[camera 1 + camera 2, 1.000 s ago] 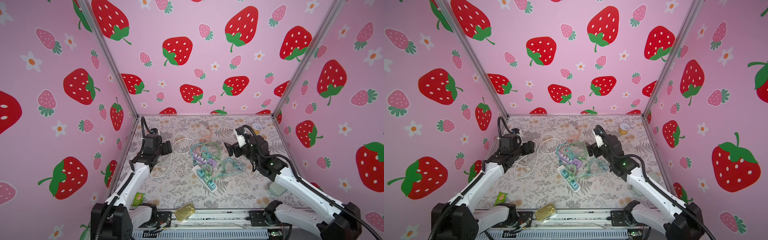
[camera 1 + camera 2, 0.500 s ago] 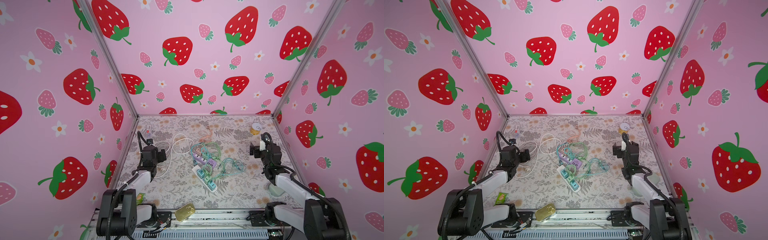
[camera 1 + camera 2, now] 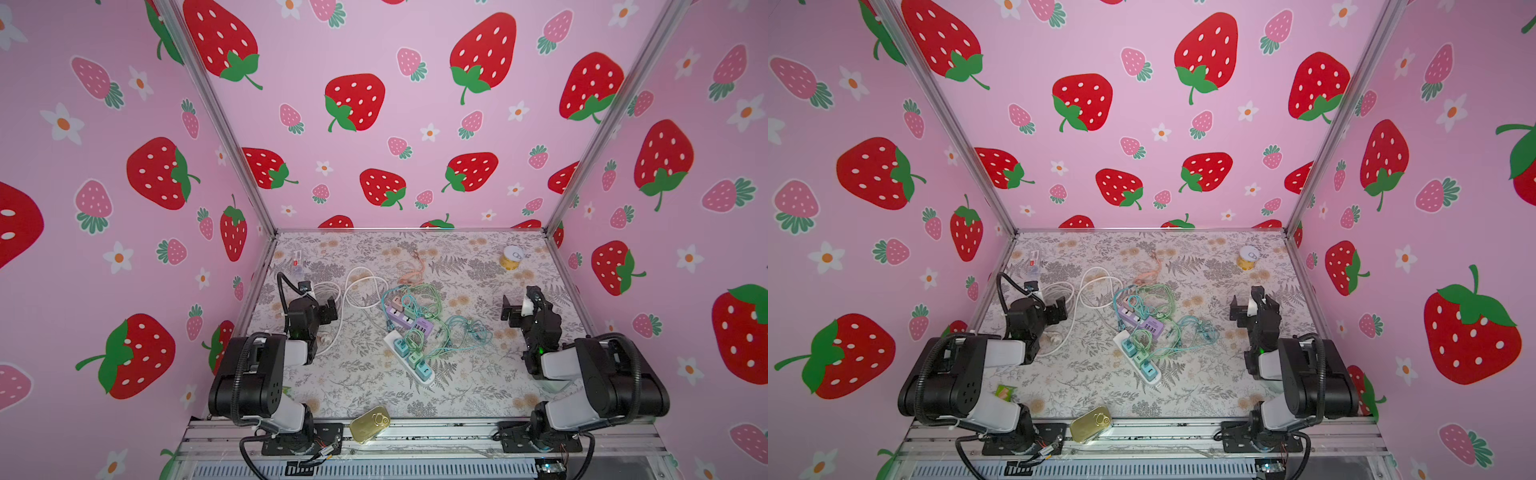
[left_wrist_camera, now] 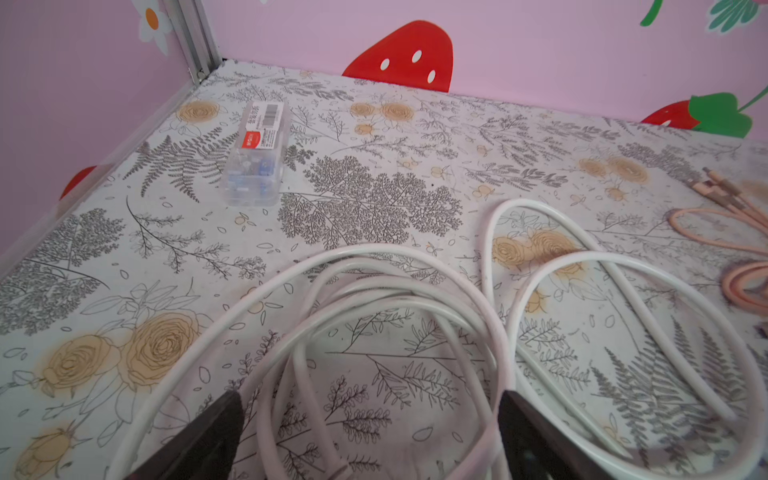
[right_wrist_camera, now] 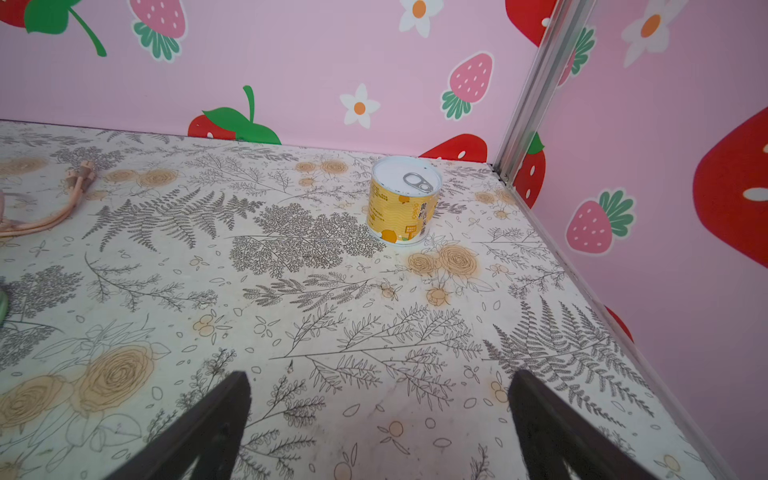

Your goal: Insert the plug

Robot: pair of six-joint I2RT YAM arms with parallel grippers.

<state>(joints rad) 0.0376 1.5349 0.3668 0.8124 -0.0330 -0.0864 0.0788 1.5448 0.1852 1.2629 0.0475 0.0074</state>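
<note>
Just pinch the loose white plug (image 3: 326,339), lying on the desk (image 3: 478,386) just beside the left arm (image 3: 297,351), by its body with the wide-open, empty left hand (image 4: 370,401), saving the equally open, empty right hand (image 5: 381,378) for steadying the power strip (image 3: 429,377).

The right gripper (image 5: 378,415) sits at lower centre of the frame, fingers (image 5: 208,424) spread wide over the floral mat (image 5: 332,311). A yellow can (image 5: 403,201) stands upright at upper centre-right, near the corner post (image 5: 528,95). A pink cable (image 5: 81,178) lies at the upper left edge.
</note>
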